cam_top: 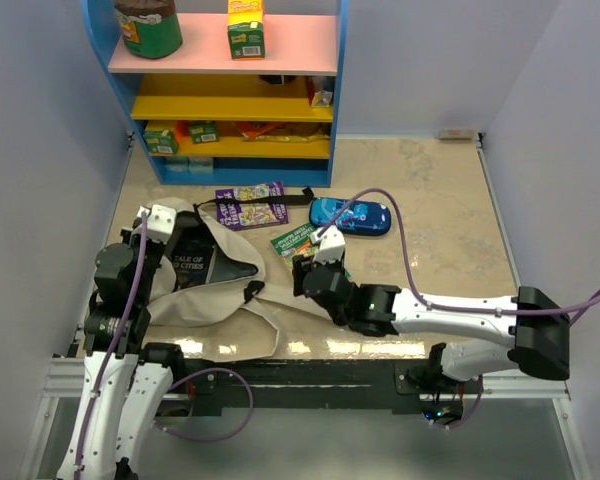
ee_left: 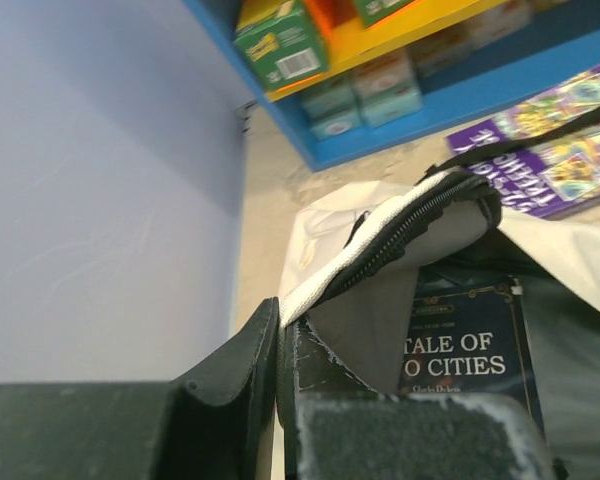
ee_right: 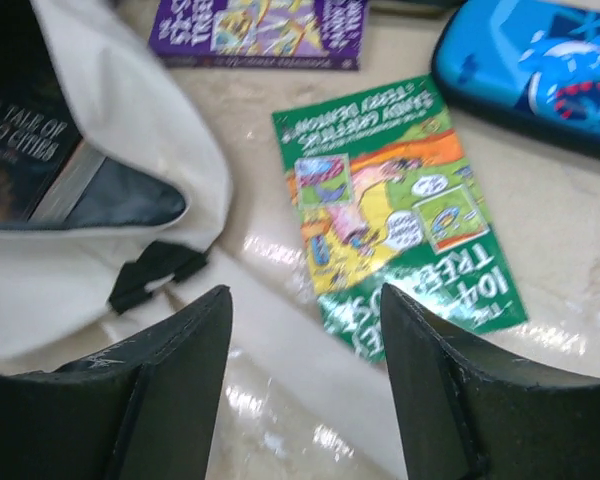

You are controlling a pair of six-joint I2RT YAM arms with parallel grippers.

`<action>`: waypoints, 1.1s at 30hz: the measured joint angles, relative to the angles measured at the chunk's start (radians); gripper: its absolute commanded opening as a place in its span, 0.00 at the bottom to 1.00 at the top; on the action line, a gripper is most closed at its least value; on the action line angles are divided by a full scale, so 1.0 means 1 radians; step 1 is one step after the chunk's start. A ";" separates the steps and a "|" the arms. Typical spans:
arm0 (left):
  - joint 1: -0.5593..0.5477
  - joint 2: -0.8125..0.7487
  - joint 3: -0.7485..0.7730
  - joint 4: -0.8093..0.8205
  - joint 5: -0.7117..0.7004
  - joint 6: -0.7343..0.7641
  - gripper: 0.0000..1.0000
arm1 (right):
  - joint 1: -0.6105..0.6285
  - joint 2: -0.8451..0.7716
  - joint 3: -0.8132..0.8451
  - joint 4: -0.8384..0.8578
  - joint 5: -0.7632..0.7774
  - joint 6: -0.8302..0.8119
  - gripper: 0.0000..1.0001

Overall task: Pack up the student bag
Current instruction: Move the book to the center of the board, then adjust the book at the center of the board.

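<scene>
Two pairs: left jaws clench the student bag [ee_left: 325,235] rim; right jaws gape, apparently empty, above a green book [ee_right: 400,210].

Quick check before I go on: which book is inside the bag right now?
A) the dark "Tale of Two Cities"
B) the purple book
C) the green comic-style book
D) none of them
A: the Tale of Two Cities book shows inside the open mouth of the student bag, while the green book and the purple book lie outside it on the table.
</scene>
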 measured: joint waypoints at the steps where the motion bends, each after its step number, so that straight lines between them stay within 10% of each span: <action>1: 0.000 0.001 -0.009 0.013 -0.034 0.003 0.00 | -0.029 0.004 0.012 0.008 -0.002 -0.015 0.64; 11: 0.001 -0.014 -0.003 -0.049 0.120 0.018 0.00 | -0.124 0.418 0.192 0.034 -0.008 -0.173 0.98; 21: 0.002 -0.016 0.021 -0.188 0.408 0.073 0.00 | -0.166 0.656 0.331 0.016 0.010 -0.257 0.98; 30: 0.002 -0.016 0.026 -0.232 0.481 0.106 0.00 | -0.199 0.660 0.319 0.068 -0.055 -0.235 0.57; 33: 0.002 -0.016 0.026 -0.232 0.484 0.108 0.00 | -0.203 0.644 0.296 0.111 -0.093 -0.227 0.25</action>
